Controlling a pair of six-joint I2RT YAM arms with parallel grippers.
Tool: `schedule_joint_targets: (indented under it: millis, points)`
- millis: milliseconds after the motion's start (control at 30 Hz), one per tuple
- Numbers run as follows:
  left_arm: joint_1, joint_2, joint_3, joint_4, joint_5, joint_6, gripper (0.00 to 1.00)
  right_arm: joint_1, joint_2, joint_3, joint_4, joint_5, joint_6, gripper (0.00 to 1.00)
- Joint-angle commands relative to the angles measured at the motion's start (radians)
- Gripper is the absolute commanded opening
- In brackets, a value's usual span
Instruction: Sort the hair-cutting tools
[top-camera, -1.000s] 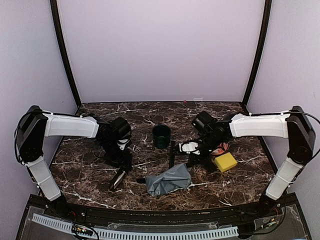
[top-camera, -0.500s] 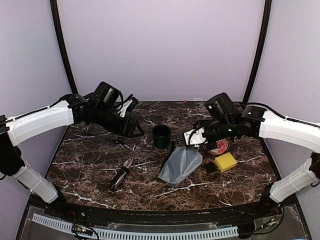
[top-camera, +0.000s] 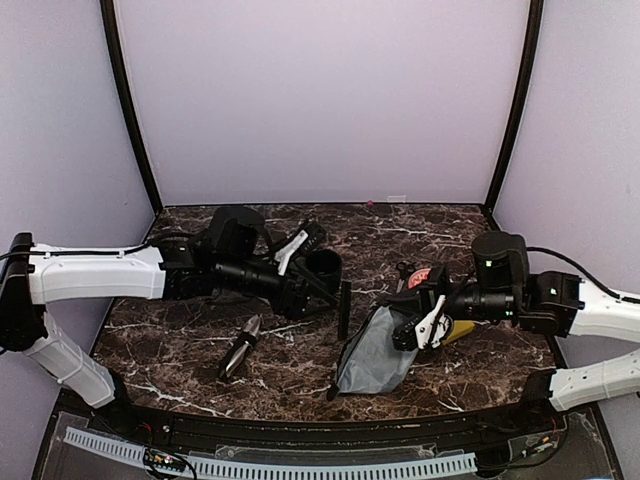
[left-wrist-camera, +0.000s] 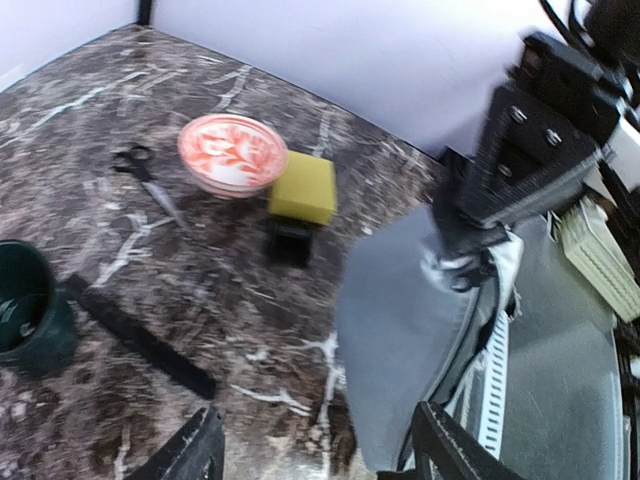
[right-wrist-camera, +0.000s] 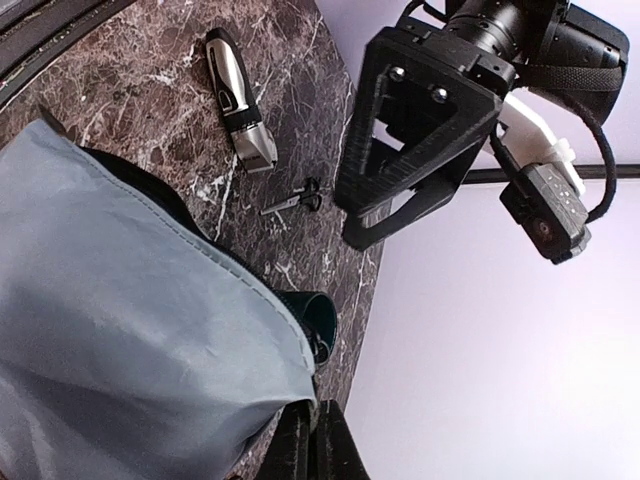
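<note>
Dark marbled tabletop, lilac walls behind. Looks like an early stage of the sorting, with nothing visibly put away. Pinches the upper edge of the grey pouch (top-camera: 375, 350) with the right gripper (left-wrist-camera: 462, 270), fingers pressed together on the fabric, that edge raised off the table. Cannot see into the pouch. Holds the left gripper (left-wrist-camera: 315, 455) above the marble by the dark green cup (left-wrist-camera: 25, 315), fingers spread with nothing between them, facing the pouch.

Shows every tool loose on the table:
- comb (top-camera: 344, 308) just beside the cup
- clipper (top-camera: 238, 350) well to the left
- scissors (left-wrist-camera: 140, 170) next to the red-and-white plate (left-wrist-camera: 232, 152)
- second scissors (right-wrist-camera: 295, 203) near the clipper

Probably means the pouch as the destination. By that reading, leaves all four tools to be picked up and placed.
</note>
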Motion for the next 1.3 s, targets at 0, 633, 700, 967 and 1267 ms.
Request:
schedule_joint_targets:
  millis: [0,633,700,967,1267]
  points:
    - [-0.068,-0.004,-0.077,0.167,0.011,0.071,0.66,0.035,0.001,-0.022,0.127,0.032,0.001,0.00]
    - [-0.125,0.188,-0.015,0.201,-0.133,0.162,0.22,0.035,-0.007,-0.067,0.224,0.061,0.053,0.00]
    - [-0.125,0.193,-0.010,0.201,-0.117,0.148,0.13,0.035,-0.004,-0.068,0.229,0.085,0.080,0.00]
    - [-0.125,0.133,0.039,0.011,-0.324,0.059,0.00,0.032,-0.018,-0.093,0.097,0.181,0.186,0.34]
    - [-0.127,0.135,0.142,-0.281,-0.539,0.023,0.00,-0.066,0.050,0.079,-0.100,0.042,0.740,0.58]
